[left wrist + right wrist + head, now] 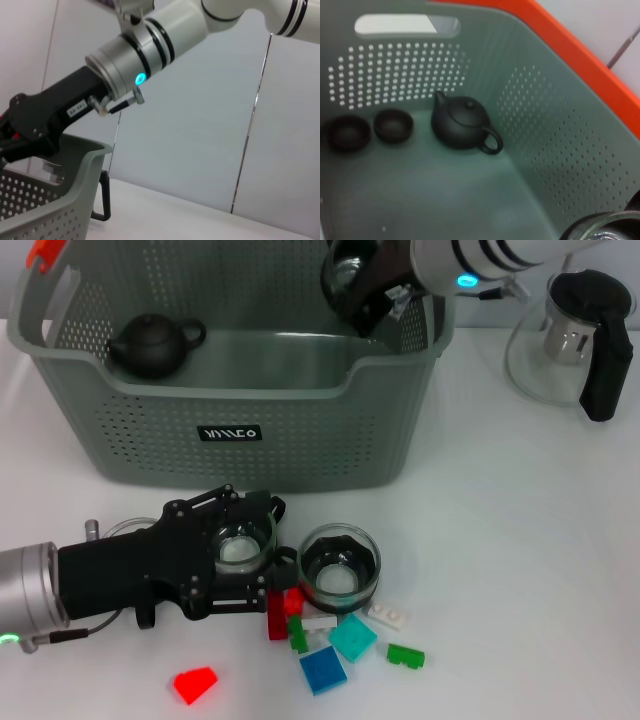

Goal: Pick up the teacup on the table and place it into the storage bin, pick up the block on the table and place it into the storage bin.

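Observation:
The storage bin (330,440) (555,150), a grey perforated basket, stands at the back of the table. My right gripper (362,292) hangs over its inner right corner, shut on a glass teacup (347,272) whose rim shows in the right wrist view (602,227). My left gripper (268,552) hangs above the table in front of the bin, over a second glass teacup (240,545). A third glass teacup (340,565) stands just right of it. Loose blocks lie near the front edge: red (283,612), cyan (352,637), blue (322,670), green (405,654), white (387,615) and a separate red one (195,683).
Inside the bin sit a black teapot (150,345) (462,122) and two small dark cups (394,125) (347,134). A glass pitcher with a black handle (570,335) stands at the back right. The left wrist view shows the bin's corner (55,200) and the right arm (145,55) above it.

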### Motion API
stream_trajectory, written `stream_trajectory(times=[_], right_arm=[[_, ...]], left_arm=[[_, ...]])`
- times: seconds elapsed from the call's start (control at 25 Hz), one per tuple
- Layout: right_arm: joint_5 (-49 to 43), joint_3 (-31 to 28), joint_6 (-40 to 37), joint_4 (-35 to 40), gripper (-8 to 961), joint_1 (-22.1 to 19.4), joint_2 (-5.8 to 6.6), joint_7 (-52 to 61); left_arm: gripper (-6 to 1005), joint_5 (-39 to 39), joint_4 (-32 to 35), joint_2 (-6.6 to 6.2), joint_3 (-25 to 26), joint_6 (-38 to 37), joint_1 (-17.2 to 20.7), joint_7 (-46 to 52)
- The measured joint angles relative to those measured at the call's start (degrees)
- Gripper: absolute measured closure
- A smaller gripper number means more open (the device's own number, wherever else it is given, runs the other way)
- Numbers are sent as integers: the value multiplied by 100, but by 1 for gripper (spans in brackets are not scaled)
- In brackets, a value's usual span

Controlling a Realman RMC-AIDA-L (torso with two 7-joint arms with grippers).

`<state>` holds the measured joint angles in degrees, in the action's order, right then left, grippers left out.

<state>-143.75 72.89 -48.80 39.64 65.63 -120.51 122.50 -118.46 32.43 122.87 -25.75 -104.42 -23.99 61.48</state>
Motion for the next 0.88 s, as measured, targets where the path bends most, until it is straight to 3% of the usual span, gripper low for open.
stream_trajectory(times=[0.28, 0.88], right_arm=[[0, 126, 285, -360, 898, 92, -1, -86], [-15, 158, 310, -409, 898, 90, 2, -89]], left_arm=[[67, 22, -8, 5, 0, 0, -1, 8], [67, 26, -79, 5, 0, 1, 30, -5]])
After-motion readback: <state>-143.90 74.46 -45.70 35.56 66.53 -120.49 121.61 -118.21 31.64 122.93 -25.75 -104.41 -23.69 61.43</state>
